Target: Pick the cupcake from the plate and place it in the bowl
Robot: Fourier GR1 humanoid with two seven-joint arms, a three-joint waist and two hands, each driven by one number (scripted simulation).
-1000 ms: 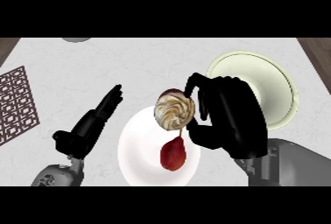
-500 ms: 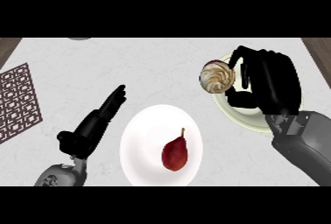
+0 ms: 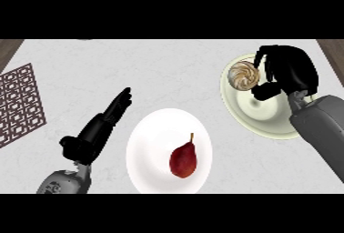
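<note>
The white plate sits near the middle of the counter and serves as the landmark here. On it, slightly right of its centre, lies a dark red pear with its thin stem pointing up and away from the robot. The plate's lower rim runs close to the bottom of the view.

Up and to the right of the plate stands the pale green bowl, well apart from the plate's rim. The right hand hangs over the bowl's far side, its fingers curled round the cupcake. Only the swirled tan frosting shows on the hand's left side; the cupcake's base is hidden behind the frosting, so whether it touches the bowl's wall cannot be told. The grey right forearm covers the bowl's right edge and is cut off by the view's right side.

Left of the plate, the left hand rests open, its fingers straight and pointing up toward the far side, holding nothing. Its forearm is mostly cut off at the bottom.

Far left of the plate lies a dark brown lattice mat, partly cut by the left edge.
</note>
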